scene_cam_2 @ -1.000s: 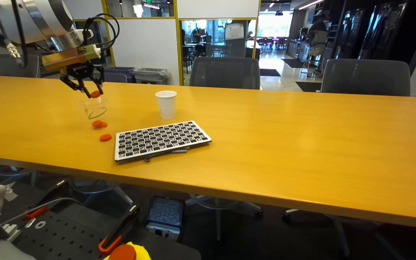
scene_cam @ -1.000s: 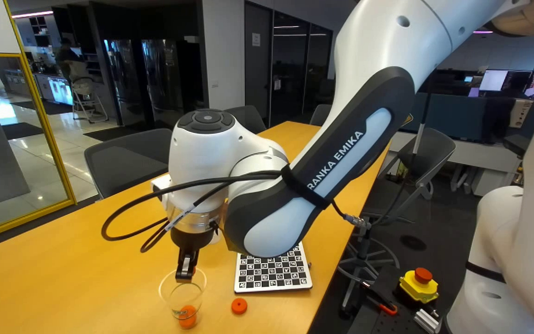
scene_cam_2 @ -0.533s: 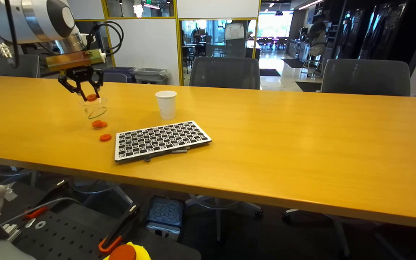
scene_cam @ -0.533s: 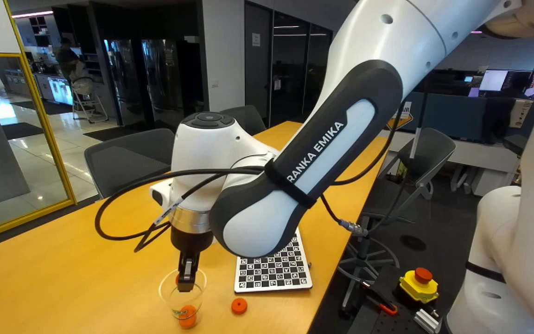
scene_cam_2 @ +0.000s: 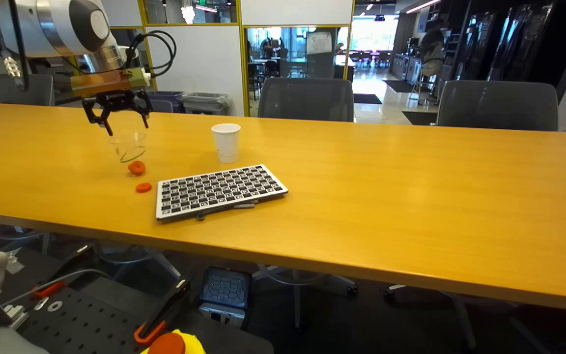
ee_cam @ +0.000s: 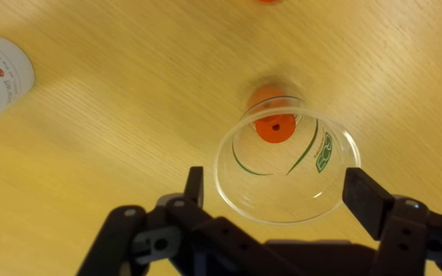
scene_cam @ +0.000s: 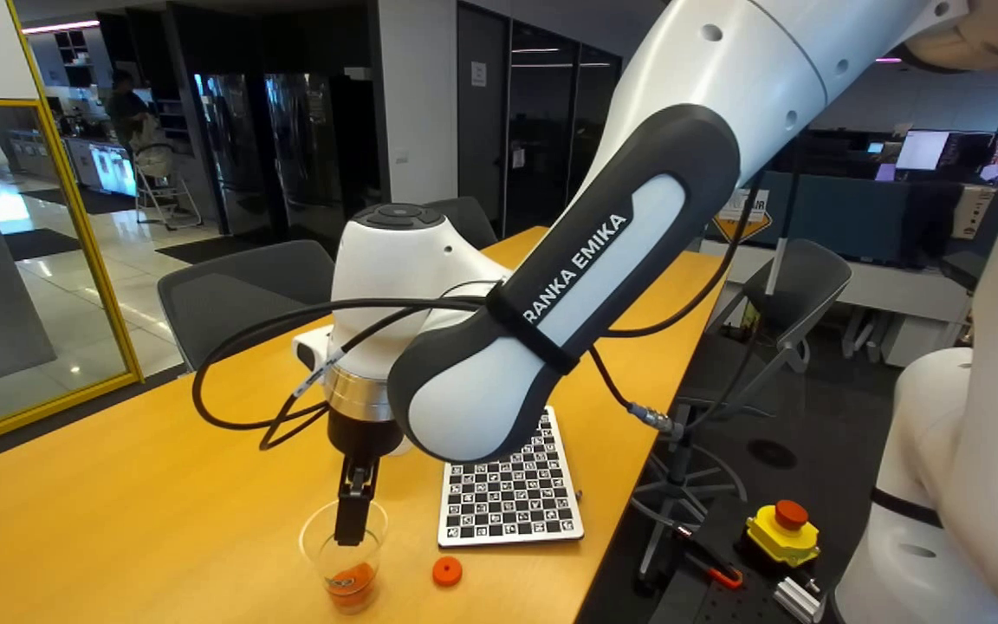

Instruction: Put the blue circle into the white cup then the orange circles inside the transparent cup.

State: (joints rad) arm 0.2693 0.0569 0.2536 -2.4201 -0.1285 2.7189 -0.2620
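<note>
Release over transparent cup (ee_cam: 282,180): jaws spread wide, empty.
Lift straight, nudging nothing, then fetch loose orange circle (scene_cam: 447,572).

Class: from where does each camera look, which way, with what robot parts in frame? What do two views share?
In an exterior view: beside the white robot arm, facing along the long yellow table; much of the arm shows.
In an exterior view: on the arm's side, facing across the table toward grey mesh chairs; arm parts and open black gripper show.
Wrist view: on the arm, facing down into the transparent plastic cup; only the gripper shows.
Both exterior views share the black-and-white checkered board.
</note>
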